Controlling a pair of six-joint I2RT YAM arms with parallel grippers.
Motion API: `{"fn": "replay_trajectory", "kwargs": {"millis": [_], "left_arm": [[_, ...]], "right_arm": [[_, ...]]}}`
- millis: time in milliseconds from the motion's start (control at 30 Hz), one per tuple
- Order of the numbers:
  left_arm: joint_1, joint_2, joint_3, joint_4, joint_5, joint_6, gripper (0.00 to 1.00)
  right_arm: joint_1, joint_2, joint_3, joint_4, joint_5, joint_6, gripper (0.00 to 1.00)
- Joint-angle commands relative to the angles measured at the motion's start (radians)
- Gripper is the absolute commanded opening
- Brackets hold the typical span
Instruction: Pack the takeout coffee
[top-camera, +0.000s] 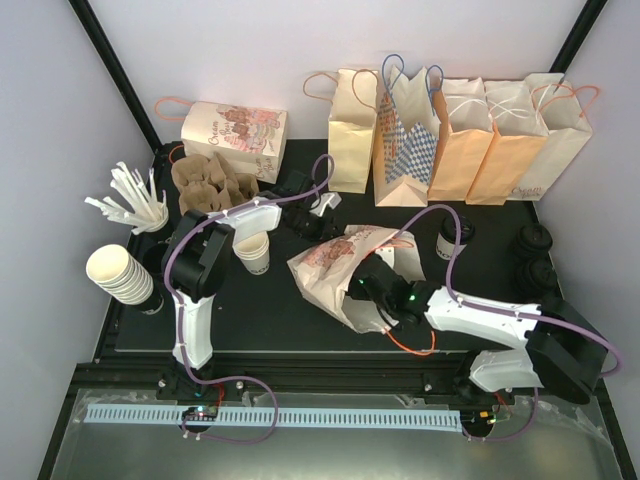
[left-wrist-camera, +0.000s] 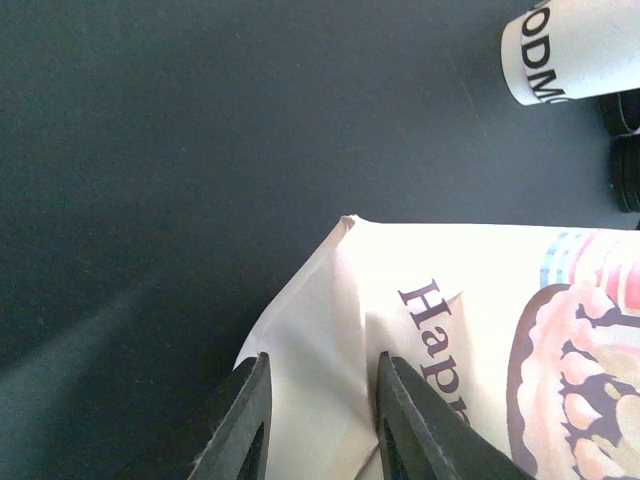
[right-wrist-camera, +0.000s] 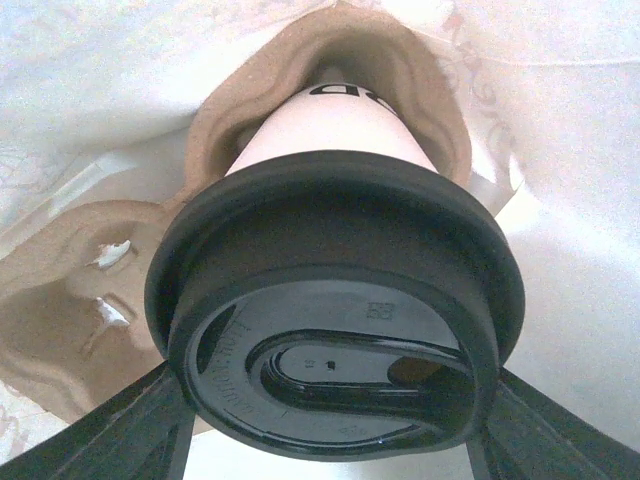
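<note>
A takeout coffee (right-wrist-camera: 335, 250), a white cup with a black lid, sits in a brown pulp carrier (right-wrist-camera: 60, 300) inside a printed paper bag (top-camera: 330, 262) that lies on its side mid-table. My right gripper (right-wrist-camera: 335, 430) reaches into the bag's mouth (top-camera: 376, 286) and is shut on this cup, one finger on each side of the lid. My left gripper (top-camera: 322, 208) is at the bag's far corner, and its jaws (left-wrist-camera: 323, 362) are open at a fold of the paper bag (left-wrist-camera: 450, 330). A second takeout coffee (top-camera: 455, 238) stands to the right of the bag (left-wrist-camera: 570, 50).
Several upright paper bags (top-camera: 460, 130) line the back. Stacks of black lids (top-camera: 535, 258) stand at the right. At the left are lidless white cups (top-camera: 120, 275), one loose cup (top-camera: 252, 252), stirrers (top-camera: 135, 205), pulp carriers (top-camera: 210, 180) and a printed box-shaped bag (top-camera: 235, 128).
</note>
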Motion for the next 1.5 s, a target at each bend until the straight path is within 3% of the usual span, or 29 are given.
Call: {"fn": "replay_trajectory", "kwargs": {"millis": [0, 133, 367, 733, 1067, 1167, 1200, 1467], "left_arm": [[-0.073, 0.052, -0.054, -0.260, 0.136, 0.045, 0.32], [-0.072, 0.046, -0.065, -0.261, 0.136, 0.048, 0.32], [-0.079, 0.045, -0.070, -0.279, 0.149, 0.066, 0.32], [-0.111, 0.014, -0.071, -0.287, 0.150, 0.078, 0.38], [-0.091, -0.079, -0.040, -0.248, -0.005, 0.021, 0.70], [-0.073, -0.153, -0.053, -0.218, -0.068, -0.005, 0.95], [-0.065, -0.184, -0.076, -0.194, -0.084, -0.016, 0.98], [-0.019, -0.414, -0.166, -0.132, -0.135, -0.058, 0.99]], "right_arm": [[-0.083, 0.123, 0.009, -0.058, 0.024, -0.038, 0.34], [-0.083, 0.068, 0.022, -0.093, 0.037, -0.060, 0.34], [-0.087, -0.036, 0.126, -0.295, 0.083, -0.128, 0.34], [-0.114, -0.055, 0.274, -0.569, 0.024, -0.218, 0.40], [-0.114, -0.081, 0.366, -0.750, -0.029, -0.288, 0.41], [-0.115, -0.074, 0.396, -0.780, -0.030, -0.307, 0.43], [-0.115, -0.071, 0.406, -0.786, -0.030, -0.314, 0.43], [-0.116, 0.012, 0.471, -0.838, -0.013, -0.343, 0.47]]}}
